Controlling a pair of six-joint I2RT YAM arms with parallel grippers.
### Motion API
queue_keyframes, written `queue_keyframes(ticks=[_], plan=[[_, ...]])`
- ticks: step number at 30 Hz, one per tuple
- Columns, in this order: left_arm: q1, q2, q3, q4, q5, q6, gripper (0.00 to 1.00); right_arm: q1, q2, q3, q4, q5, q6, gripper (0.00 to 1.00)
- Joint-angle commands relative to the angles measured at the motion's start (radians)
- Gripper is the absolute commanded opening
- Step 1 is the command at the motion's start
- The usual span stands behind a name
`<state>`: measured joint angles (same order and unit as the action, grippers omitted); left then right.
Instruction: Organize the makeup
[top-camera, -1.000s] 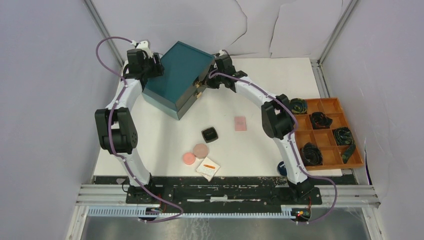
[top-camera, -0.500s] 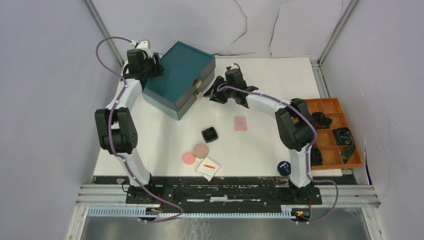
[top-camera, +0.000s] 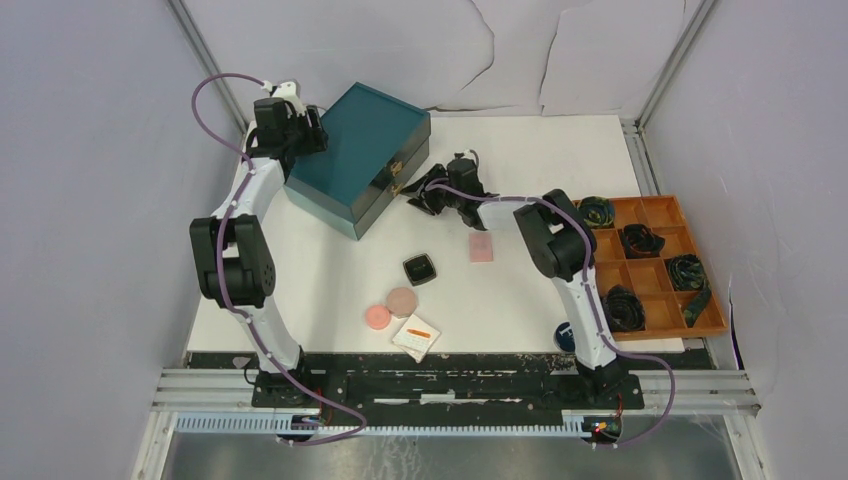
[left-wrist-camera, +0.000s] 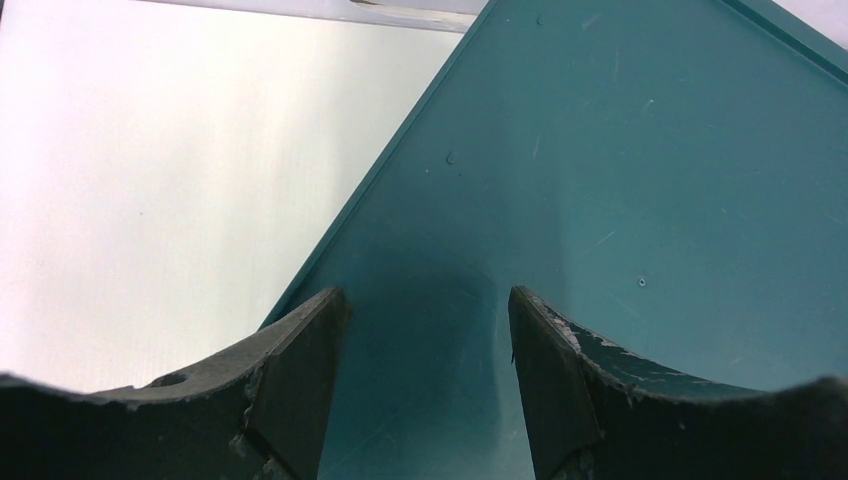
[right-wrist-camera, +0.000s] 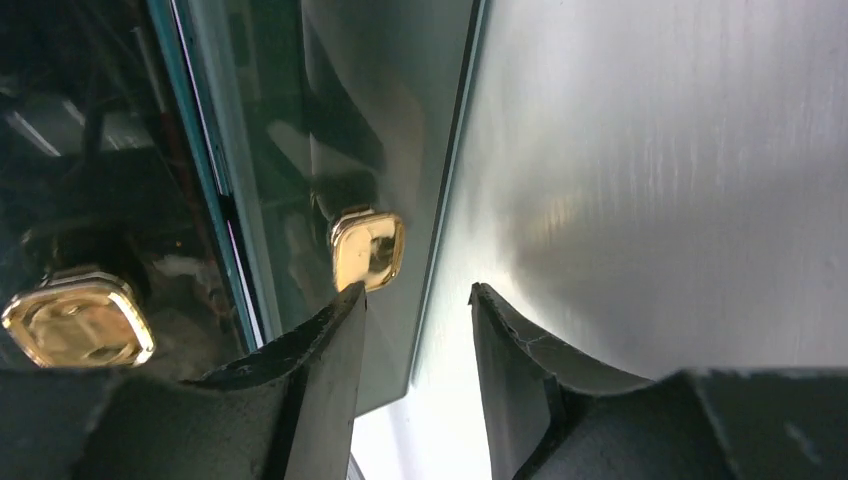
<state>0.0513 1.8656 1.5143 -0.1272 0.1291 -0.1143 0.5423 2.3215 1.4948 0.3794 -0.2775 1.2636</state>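
Top view: the left gripper (top-camera: 303, 128) sits at the far-left corner of the teal drawer box (top-camera: 365, 125), most likely to steady it while a drawer is worked. The right gripper (top-camera: 424, 192) is at the box's front face by the knobs, jaws apart and holding nothing. All the makeup lies loose on the table (top-camera: 520, 300), on the arm-base side of the right gripper. The pink square (top-camera: 481, 247) is nearest, then the black square compact (top-camera: 420, 268). Further off are the beige disc (top-camera: 401, 300) and pink disc (top-camera: 378, 316), side by side. The white pad (top-camera: 416, 337) with a red stick (top-camera: 418, 332) on it lies furthest toward the bases. The dark-blue tin (top-camera: 564, 336) is half hidden by the right arm and well apart from both grippers. Nothing is in the box yet. Left wrist view: fingers (left-wrist-camera: 300, 385) are spread wide over the box lid with nothing between them; contact with the lid cannot be told, and no makeup is in sight. Right wrist view: jaws open and empty, with a gold knob (right-wrist-camera: 368, 248) just past one fingertip, not between them. A second knob (right-wrist-camera: 78, 315) sits further to that side. Judged: it is lining up on the knob to pull a drawer before any makeup goes in.
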Motion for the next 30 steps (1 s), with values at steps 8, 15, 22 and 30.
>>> queue_keyframes(ticks=[8, 15, 22, 30], plan=[[0.015, 0.090, -0.044, -0.167, -0.046, 0.023, 0.70, -0.003, 0.074, 0.060, 0.273, -0.018, 0.121, 0.48], [0.015, 0.104, -0.035, -0.170, -0.050, 0.027, 0.70, -0.005, 0.092, 0.112, 0.214, -0.047, 0.098, 0.60], [0.017, 0.107, -0.032, -0.173, -0.048, 0.027, 0.70, -0.004, 0.109, 0.143, 0.154, -0.045, 0.094, 0.59], [0.023, 0.106, -0.037, -0.169, -0.046, 0.024, 0.70, 0.004, 0.111, 0.105, 0.180, -0.040, 0.117, 0.56]])
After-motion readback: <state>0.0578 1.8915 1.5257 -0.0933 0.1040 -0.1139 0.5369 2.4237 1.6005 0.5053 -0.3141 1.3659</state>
